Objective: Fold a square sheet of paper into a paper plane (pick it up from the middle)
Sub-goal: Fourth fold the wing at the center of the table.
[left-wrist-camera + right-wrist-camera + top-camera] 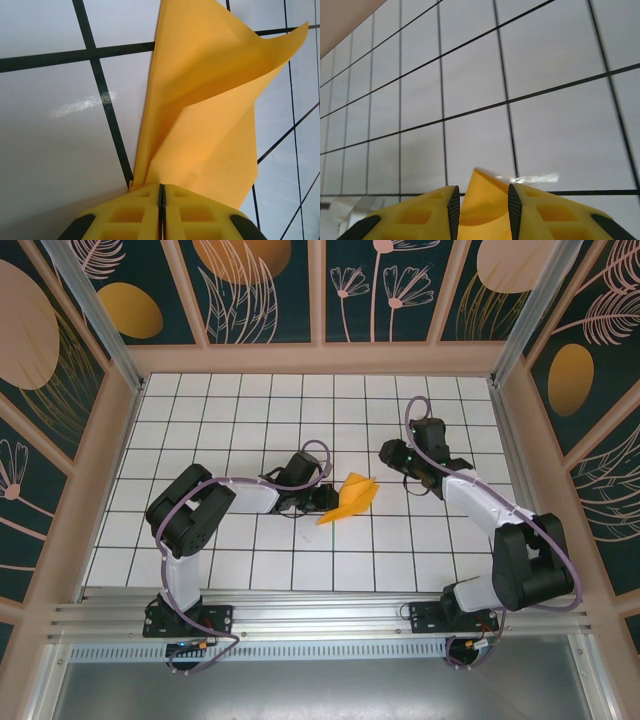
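Observation:
The square sheet of paper [352,498] is orange-yellow and folded into a pointed, winged shape like a rough paper plane. It lies mid-table, with its point toward the near left. My left gripper [324,500] is at its left end. In the left wrist view that gripper [161,188] is shut on the paper [210,100], whose folded layers fan upward from the jaws. My right gripper [388,454] is above the table, beyond the paper's far right corner. In the right wrist view its jaws [483,200] stand open, and a curled paper tip [487,182] shows through the gap beyond them, apparently touching neither pad.
The white tiled table [250,420] is boxed in by wooden-framed dark panels at the back [320,358] and at both sides. A metal rail [320,615] runs along the near edge by the arm bases. Bare tiles surround the paper.

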